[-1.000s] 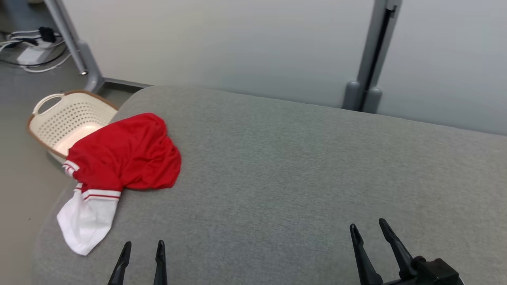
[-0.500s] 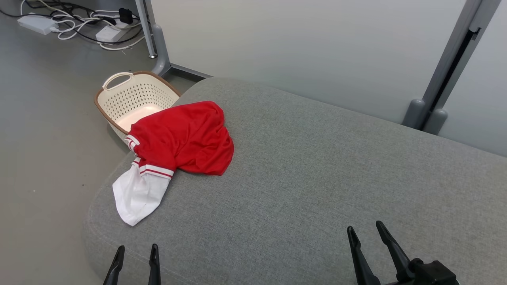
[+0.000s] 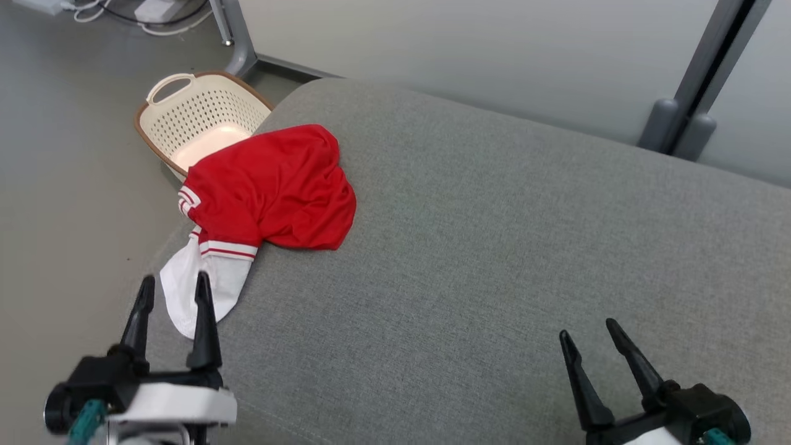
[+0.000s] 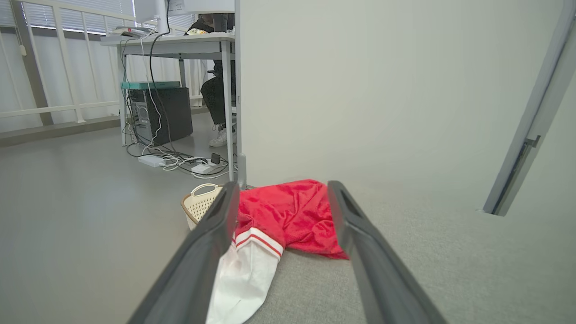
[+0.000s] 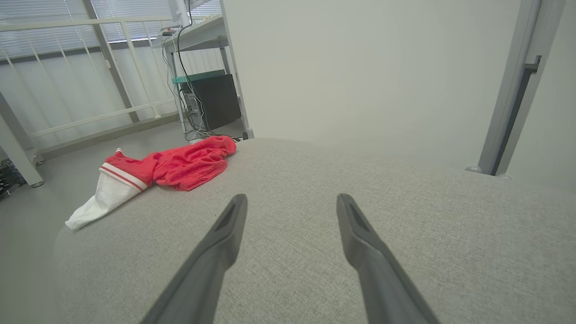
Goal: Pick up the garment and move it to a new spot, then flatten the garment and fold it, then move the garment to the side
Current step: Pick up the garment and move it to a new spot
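The garment [image 3: 272, 191] is a crumpled red shirt with a white, red-striped sleeve; it lies at the left corner of the grey cushioned surface [image 3: 494, 247], the sleeve lying close to the edge. My left gripper [image 3: 173, 287] stands open just short of the white sleeve, which shows between its fingers in the left wrist view, garment [image 4: 279, 220]. My right gripper [image 3: 587, 330] is open over bare cushion at the lower right, far from the garment [image 5: 180, 166].
A cream perforated basket [image 3: 191, 117] sits on the floor just beyond the cushion's left corner, partly behind the garment. Pale partition panels with grey posts [image 3: 692, 117] back the surface. Cables and a desk [image 4: 180, 45] stand further left.
The head camera has swung and tilted down. My left gripper has risen forward toward the white sleeve, its wrist now in view. The garment lies as before.
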Motion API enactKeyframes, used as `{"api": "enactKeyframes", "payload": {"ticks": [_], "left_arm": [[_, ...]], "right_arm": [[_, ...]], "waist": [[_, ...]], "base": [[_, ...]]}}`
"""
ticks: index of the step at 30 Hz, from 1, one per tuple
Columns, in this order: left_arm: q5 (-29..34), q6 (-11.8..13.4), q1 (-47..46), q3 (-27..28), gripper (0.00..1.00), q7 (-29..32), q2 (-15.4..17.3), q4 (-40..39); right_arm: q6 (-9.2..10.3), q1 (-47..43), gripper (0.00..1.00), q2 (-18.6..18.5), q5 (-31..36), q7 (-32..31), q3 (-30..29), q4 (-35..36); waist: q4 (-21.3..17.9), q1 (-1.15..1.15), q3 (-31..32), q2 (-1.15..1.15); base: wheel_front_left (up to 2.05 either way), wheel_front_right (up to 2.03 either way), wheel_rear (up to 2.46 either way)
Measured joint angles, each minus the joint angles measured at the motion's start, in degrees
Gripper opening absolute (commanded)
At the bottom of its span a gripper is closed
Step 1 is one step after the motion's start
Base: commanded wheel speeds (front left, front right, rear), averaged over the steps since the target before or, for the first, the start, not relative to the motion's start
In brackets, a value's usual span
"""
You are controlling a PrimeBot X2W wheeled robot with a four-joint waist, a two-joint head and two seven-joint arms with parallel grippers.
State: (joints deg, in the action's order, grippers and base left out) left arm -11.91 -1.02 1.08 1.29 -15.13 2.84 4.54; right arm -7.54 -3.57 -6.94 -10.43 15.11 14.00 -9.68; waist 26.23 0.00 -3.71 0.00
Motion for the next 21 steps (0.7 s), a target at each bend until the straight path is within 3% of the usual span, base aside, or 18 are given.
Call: {"api": "enactKeyframes", "payload": {"ticks": [4, 8, 14, 21], "left_arm": [[-0.4, -2.3, -12.0, 1.8, 1.0, 0.0, 0.0, 7.1], [-2.3, -3.0, -24.1, 3.6, 1.0, 0.7, 1.2, 21.2], [-5.6, -2.4, -40.8, 7.3, 1.0, 6.5, 6.8, 38.5], [-10.0, -2.9, -50.8, 10.0, 1.0, 17.3, 9.9, 54.7]], "right_arm": [[0.0, 3.2, 1.0, -3.9, 0.4, 0.0, 0.1, 1.1], [0.0, 5.9, 1.0, -7.2, 0.4, 0.0, -0.3, 1.9], [0.0, 8.7, 1.0, -10.2, 0.7, 0.0, -0.8, 3.7], [-0.03, 10.4, 1.0, -11.8, 1.1, 0.0, -2.7, 6.2]], "waist": [[-0.6, 0.0, -5.1, 0.0], [-1.4, 0.0, -10.6, 0.0], [-3.7, 0.0, -17.8, 0.0], [-7.4, 0.0, -24.2, 0.0]], "base": [[0.0, 0.0, 0.0], [0.0, 0.0, 0.0], [0.0, 0.0, 0.0], [0.0, 0.0, 0.0]]}}
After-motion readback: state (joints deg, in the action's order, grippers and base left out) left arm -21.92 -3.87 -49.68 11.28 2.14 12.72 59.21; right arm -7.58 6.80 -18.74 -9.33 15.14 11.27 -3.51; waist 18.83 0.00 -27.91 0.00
